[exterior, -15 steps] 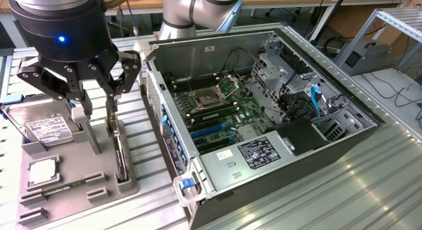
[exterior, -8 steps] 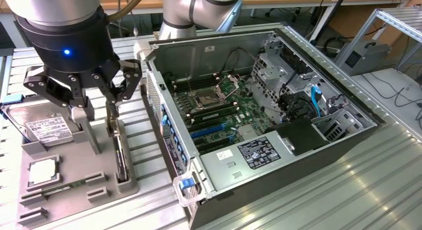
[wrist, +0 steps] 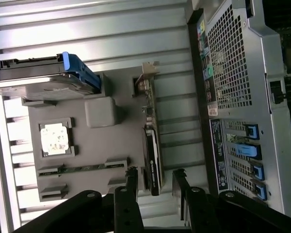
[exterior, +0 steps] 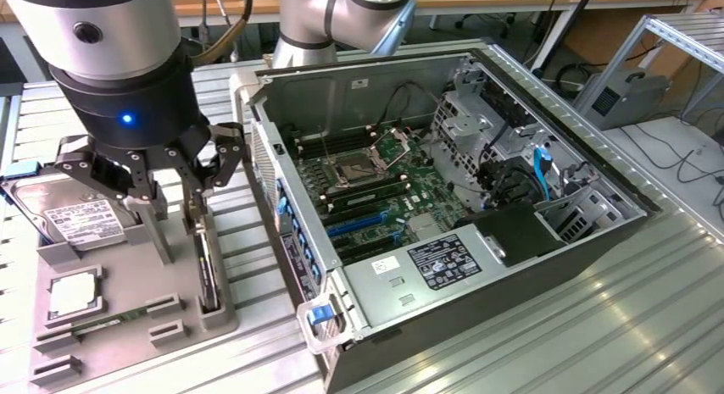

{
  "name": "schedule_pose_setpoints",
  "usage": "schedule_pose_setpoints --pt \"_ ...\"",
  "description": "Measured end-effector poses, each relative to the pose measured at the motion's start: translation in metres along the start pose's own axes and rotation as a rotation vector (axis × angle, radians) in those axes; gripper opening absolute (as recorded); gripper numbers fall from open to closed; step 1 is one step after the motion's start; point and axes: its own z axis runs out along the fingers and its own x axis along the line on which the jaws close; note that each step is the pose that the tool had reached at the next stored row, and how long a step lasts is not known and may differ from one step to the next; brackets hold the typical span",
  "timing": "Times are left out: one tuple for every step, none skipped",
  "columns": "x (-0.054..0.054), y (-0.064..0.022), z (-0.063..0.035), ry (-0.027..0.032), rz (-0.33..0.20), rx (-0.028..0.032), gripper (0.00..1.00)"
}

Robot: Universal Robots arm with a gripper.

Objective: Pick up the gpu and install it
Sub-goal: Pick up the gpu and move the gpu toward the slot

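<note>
Gray tray (wrist: 111, 141) holds the gpu (wrist: 153, 160) upright between half-open jaws, seemingly untouched.

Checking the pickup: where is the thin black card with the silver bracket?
The thin black card stands on edge in the grey tray, at the exterior view's left of the open computer case.

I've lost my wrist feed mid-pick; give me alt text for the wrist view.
The open gripper straddles one end of the gpu, which stands on edge in the gray tray, beside the computer case.
</note>
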Motion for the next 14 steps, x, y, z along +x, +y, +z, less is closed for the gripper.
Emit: schedule_pose_setpoints --pt "0.000 -0.0001 0.0027 0.0000 0.000 0.0000 0.42" --pt "0.000 -0.0003 0.0054 0.0000 0.000 -0.0001 0.42" --pt "0.000 -0.0003 0.0066 0.0000 0.000 0.0000 0.42" --pt "0.000 -0.0004 0.0081 -0.0001 0.000 -0.0001 0.42" --pt "0.000 -0.0004 0.0102 -0.0001 0.000 -0.0001 0.42" --pt "0.000 -0.0004 0.0118 0.0000 0.000 0.0000 0.42" --pt "0.000 -0.0005 0.0134 0.0000 0.000 0.0000 0.42" --pt "0.000 -0.0005 0.0144 0.0000 0.000 -0.0001 0.42" --pt "0.000 -0.0005 0.0153 0.0000 0.000 -0.0001 0.42" --pt "0.000 -0.0006 0.0165 0.0000 0.000 -0.0001 0.42" --pt "0.000 -0.0006 0.0175 0.0000 0.000 0.0000 0.42" --pt "0.000 -0.0006 0.0183 0.0000 0.000 0.0000 0.42" --pt "0.000 -0.0006 0.0188 0.0001 0.000 0.0001 0.42" --pt "0.001 -0.0006 0.0196 0.0000 0.000 0.0000 0.42"
